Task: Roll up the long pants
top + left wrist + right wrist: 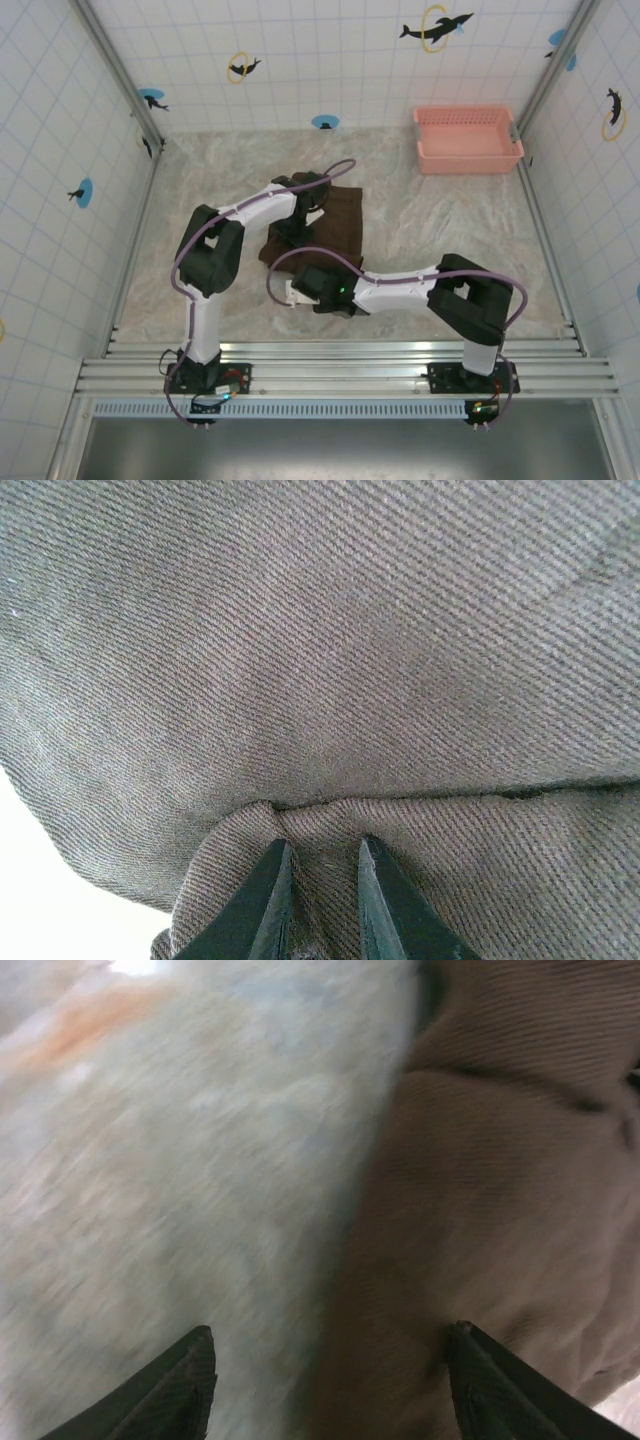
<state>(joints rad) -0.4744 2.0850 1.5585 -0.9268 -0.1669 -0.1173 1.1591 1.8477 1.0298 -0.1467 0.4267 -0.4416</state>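
- White tiled walls (330, 60) with dolphin stickers (436, 28) enclose the work area on three sides.
- Table (430, 240): marbled beige surface, with a metal rail along the near edge.
- Pants (335, 225): dark brown cloth, gathered into a compact, roughly rectangular bundle at mid-table, slightly left of centre. The bundle lies well apart from the basket. In the left wrist view, the twill weave is seen close up, with a fold line running across it.
- Basket (467, 140): pink plastic, upright, in the far right corner of the table.
- Left gripper (325, 852): positioned on the bundle's left part. The fingers stand close together, astride a puckered fold of cloth.
- Right gripper (330, 1345): positioned at the bundle's near edge. The fingers are spread wide, one over bare table and the other over brown cloth. This view is blurred.
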